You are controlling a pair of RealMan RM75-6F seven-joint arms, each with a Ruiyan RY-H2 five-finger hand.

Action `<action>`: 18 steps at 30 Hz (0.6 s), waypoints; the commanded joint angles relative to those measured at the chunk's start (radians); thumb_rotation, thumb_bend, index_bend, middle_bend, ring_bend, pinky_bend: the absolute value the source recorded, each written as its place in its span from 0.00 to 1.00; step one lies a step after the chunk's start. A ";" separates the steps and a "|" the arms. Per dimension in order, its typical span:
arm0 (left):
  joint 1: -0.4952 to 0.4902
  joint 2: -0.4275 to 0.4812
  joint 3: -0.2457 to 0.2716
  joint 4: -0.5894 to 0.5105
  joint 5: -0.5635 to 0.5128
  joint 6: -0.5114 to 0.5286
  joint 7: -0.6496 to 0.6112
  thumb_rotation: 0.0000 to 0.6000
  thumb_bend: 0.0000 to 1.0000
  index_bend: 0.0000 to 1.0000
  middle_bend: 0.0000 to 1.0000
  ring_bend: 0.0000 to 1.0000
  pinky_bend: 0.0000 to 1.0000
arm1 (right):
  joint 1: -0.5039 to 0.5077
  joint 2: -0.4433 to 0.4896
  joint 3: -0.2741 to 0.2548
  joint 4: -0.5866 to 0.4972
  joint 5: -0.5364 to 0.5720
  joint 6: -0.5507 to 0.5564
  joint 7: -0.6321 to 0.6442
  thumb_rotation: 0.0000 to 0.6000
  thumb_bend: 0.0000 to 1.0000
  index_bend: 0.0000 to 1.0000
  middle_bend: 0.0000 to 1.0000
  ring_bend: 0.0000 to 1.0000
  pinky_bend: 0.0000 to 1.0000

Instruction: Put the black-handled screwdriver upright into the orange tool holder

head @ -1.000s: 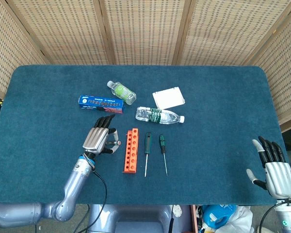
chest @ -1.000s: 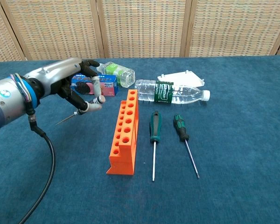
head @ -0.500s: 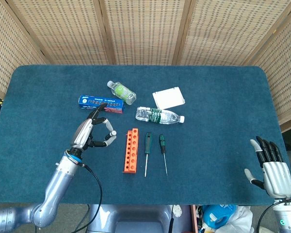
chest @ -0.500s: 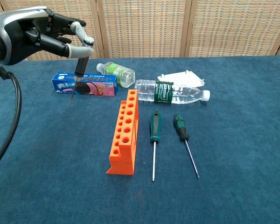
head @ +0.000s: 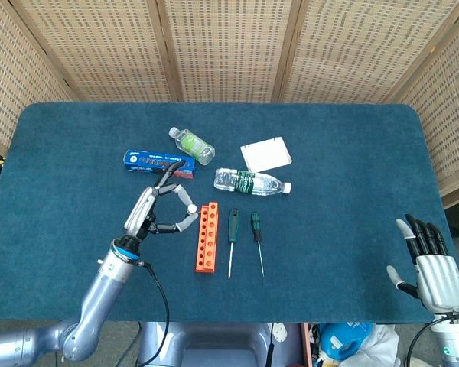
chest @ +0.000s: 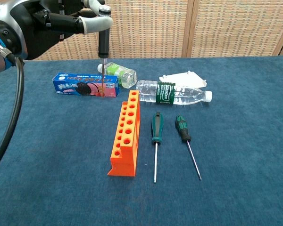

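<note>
The orange tool holder stands on the blue cloth-covered table and serves as the landmark, its rows of round holes running away from the robot. Nearest the robot and well off to the holder's right, at the table's front corner, the right hand shows only in the head view, fingers spread and holding nothing. Just right of the holder lie two green-and-black-handled screwdrivers, the larger nearer the holder and the smaller beyond it, both with handles pointing away from the robot and apart from each other. Just left of the holder, the left hand is raised above the table and pinches the black-handled screwdriver by its handle top, the tool hanging upright with its thin shaft pointing down beside the holder's left edge; whether the tip touches anything cannot be told. Behind the holder and to its right lies a clear water bottle with a dark green label, its writing too small to read. Behind and left lies a blue biscuit box, its lettering unreadable. Further back lie a small bottle with a green label and a white flat packet.
</note>
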 commanded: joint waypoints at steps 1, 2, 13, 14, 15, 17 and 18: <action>-0.013 -0.037 0.011 0.031 0.021 0.001 -0.024 1.00 0.36 0.63 0.09 0.00 0.00 | -0.001 -0.001 0.000 0.006 0.001 0.001 0.008 1.00 0.28 0.00 0.00 0.00 0.00; -0.016 -0.049 0.014 0.041 0.029 0.003 -0.028 1.00 0.36 0.63 0.09 0.00 0.00 | -0.002 0.000 -0.001 0.008 0.000 0.003 0.011 1.00 0.28 0.00 0.00 0.00 0.00; -0.049 -0.143 0.028 0.123 0.072 0.012 -0.087 1.00 0.37 0.63 0.10 0.00 0.00 | -0.001 0.002 0.000 0.009 0.004 0.001 0.011 1.00 0.28 0.00 0.00 0.00 0.00; -0.051 -0.146 0.028 0.124 0.071 0.011 -0.088 1.00 0.37 0.63 0.10 0.00 0.00 | -0.002 0.003 0.000 0.009 0.004 0.001 0.010 1.00 0.28 0.00 0.00 0.00 0.00; -0.053 -0.149 0.027 0.126 0.070 0.012 -0.088 1.00 0.37 0.63 0.10 0.00 0.00 | -0.001 0.003 0.000 0.009 0.004 0.000 0.010 1.00 0.28 0.00 0.00 0.00 0.00; -0.057 -0.155 0.028 0.130 0.071 0.011 -0.088 1.00 0.37 0.63 0.10 0.00 0.00 | -0.001 0.003 -0.001 0.009 0.004 -0.001 0.010 1.00 0.28 0.00 0.00 0.00 0.00; -0.058 -0.157 0.028 0.133 0.071 0.011 -0.088 1.00 0.37 0.63 0.10 0.00 0.00 | -0.001 0.004 -0.001 0.009 0.004 -0.001 0.010 1.00 0.28 0.00 0.00 0.00 0.00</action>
